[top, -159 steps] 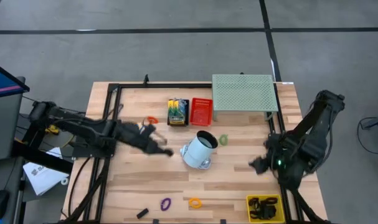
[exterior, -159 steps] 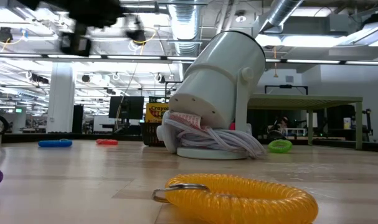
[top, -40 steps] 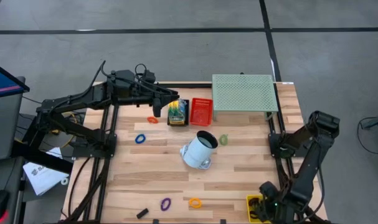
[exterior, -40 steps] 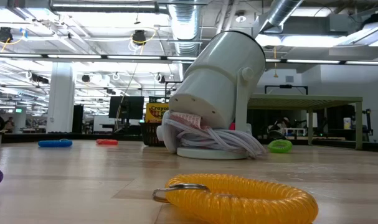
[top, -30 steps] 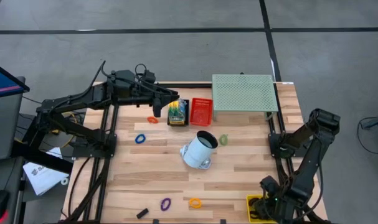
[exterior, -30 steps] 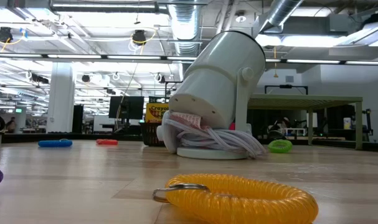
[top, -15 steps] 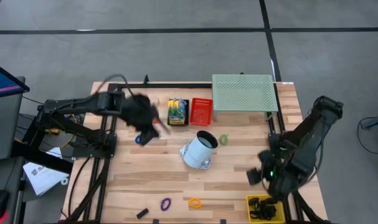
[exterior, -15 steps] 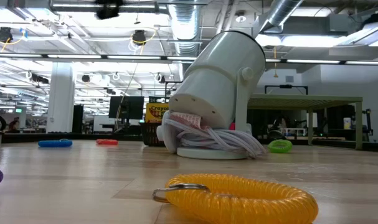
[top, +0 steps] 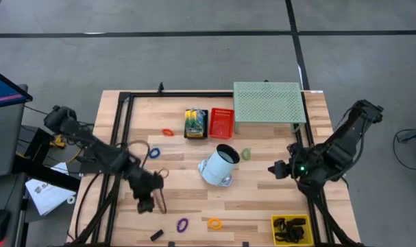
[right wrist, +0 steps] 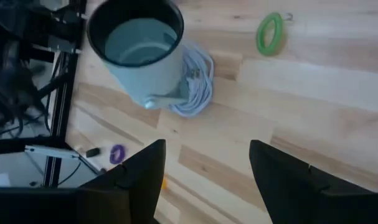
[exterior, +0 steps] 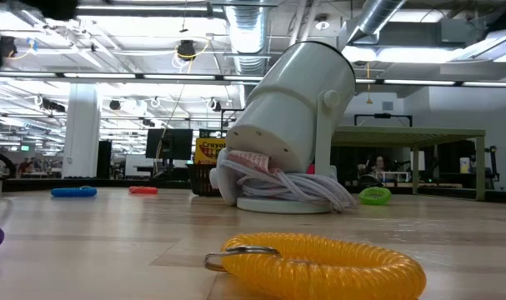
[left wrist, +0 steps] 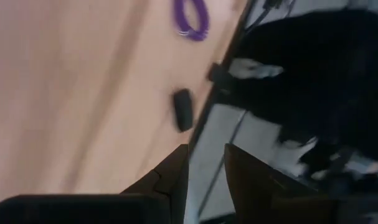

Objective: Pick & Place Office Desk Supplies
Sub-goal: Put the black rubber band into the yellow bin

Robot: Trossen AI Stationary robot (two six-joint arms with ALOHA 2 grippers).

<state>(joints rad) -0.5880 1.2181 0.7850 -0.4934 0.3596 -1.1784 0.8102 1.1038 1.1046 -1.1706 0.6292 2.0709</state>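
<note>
A yellow-green crayon box stands at the far side of the table, touching a red basket. Coil rings lie flat and scattered: orange, blue, green, purple and yellow. Black binder clips fill a yellow tray at the near right corner, and a small black piece lies at the near edge

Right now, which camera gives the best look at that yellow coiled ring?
The low view: the yellow coiled ring fills the foreground, its metal loop visible. The high view shows it only as a small spot; neither wrist view shows it clearly.
</note>
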